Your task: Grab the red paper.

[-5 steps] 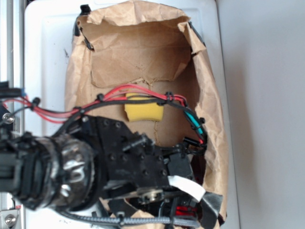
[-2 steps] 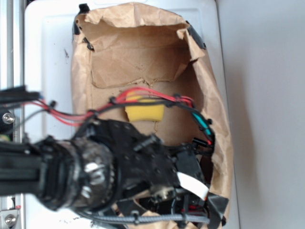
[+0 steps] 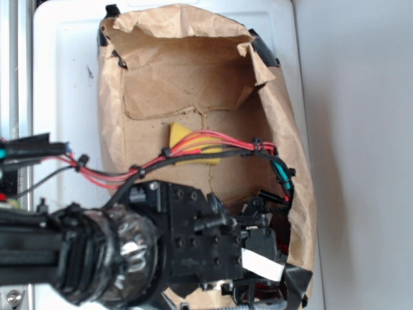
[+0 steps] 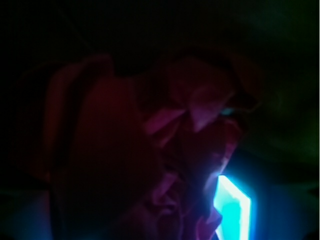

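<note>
Wrist view is almost black: red paper (image 4: 170,150) fills most of the lens, crumpled folds pressed right up against the camera, so it sits directly under the gripper. A bright cyan sliver shows at the lower right of that frame, can't tell what it is. No fingers visible there.

Exterior view: arm (image 3: 97,252) comes in from the bottom left, wrist block reaching into the near end of the brown bag (image 3: 284,129). Gripper (image 3: 258,284) is buried at the bag's near right corner behind the black housing and a white tag (image 3: 261,265); fingers hidden, so can't tell whether it is released, clenched or grasping the paper. Only a hint of red shows low by the gripper, too small to be sure it's the paper rather than wiring.

Red and black wires (image 3: 193,152) loop over the top of the wrist, crossing just beyond it.

Past the wires, further into the bag from the gripper: yellow sponge (image 3: 184,139) on the bag floor, partly covered by the cable, well apart from the gripper.

Far end: bag wall stands crumpled, black clips (image 3: 115,11) on the rim. Bag lies on a white tray (image 3: 68,77)
</note>
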`<state>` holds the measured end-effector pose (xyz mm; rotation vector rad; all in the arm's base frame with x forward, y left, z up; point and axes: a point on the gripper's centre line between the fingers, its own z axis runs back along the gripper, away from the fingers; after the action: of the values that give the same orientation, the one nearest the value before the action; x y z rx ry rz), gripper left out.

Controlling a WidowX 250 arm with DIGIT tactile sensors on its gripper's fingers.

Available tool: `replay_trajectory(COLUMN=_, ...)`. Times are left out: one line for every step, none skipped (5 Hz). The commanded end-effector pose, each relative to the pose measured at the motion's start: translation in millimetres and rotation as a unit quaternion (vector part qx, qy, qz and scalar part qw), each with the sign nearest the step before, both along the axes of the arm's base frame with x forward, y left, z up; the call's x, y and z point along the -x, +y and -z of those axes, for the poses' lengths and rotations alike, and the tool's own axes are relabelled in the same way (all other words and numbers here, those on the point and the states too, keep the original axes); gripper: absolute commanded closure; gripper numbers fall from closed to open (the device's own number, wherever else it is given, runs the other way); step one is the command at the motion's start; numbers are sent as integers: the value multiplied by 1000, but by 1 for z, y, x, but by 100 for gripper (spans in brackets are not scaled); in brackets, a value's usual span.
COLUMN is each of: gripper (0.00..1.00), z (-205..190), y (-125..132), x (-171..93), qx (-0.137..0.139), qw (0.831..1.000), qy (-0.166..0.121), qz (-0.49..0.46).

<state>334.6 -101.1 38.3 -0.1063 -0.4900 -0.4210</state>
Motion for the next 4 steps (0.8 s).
replay_trajectory(gripper=100, z=-12, y=-13, x=6, qx=7, qw=1000, qy=-15, qz=14)
replay_trajectory(gripper=100, z=-30, y=-3, x=8, qx=-12, qw=1000, qy=20, qz=-20)
replay_trajectory(gripper=100, z=-49, y=14, x=10, qx=-31, qw=995, qy=77, qz=-51)
replay_trajectory(gripper=100, z=-67, y=33, x=18, qx=-28, qw=993, qy=97, qz=-64)
